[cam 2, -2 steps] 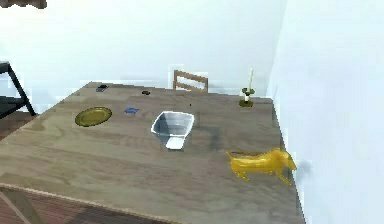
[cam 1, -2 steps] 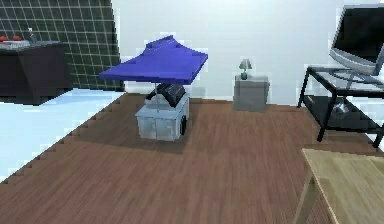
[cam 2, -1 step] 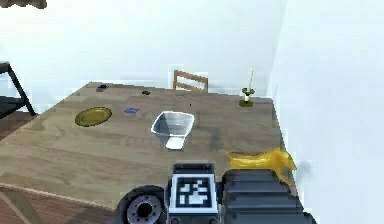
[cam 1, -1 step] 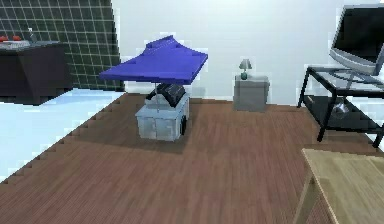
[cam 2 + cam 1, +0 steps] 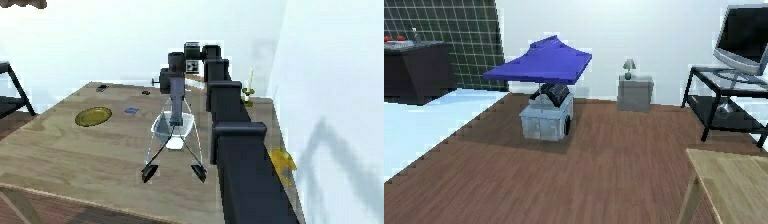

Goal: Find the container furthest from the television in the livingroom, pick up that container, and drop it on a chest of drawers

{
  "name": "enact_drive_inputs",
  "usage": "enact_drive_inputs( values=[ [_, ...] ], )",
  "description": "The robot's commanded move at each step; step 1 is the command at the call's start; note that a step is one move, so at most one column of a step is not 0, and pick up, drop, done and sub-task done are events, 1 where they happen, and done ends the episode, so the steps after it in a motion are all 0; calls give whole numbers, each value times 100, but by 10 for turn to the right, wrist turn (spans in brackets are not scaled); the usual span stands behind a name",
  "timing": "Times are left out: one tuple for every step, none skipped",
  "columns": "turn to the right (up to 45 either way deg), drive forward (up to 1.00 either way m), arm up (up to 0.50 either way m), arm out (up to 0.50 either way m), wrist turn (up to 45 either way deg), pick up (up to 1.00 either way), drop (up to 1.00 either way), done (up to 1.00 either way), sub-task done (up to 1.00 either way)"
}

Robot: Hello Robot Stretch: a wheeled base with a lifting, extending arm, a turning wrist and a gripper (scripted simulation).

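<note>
Table (image 5: 60,150): wooden, spreading across the arm side view
Arm (image 5: 235,140): reaching from six o'clock towards twelve
Pincer (image 5: 175,172): hanging mid-picture; cannot tell whether it is holding anything
Container (image 5: 172,132): pale, bowl-shaped, showing against the tabletop at twelve o'clock of the fingertips
Plate (image 5: 93,116): yellow, lying at nine o'clock of the container

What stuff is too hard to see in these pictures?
Television: forward view's right edge cuts it off.
Grey box: forward view, black thing hides part of its top.
Pincer: arm side view, cannot tell whether it holds the clear bowl.
Yellow thing: arm side view, arm hides part.
</note>
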Motion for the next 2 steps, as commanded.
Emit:
enact_drive_inputs(
  values=[
    [0, 0, 0, 0, 450, 0, 0, 0, 0],
    [0, 0, 0, 0, 450, 0, 0, 0, 0]
  ],
)
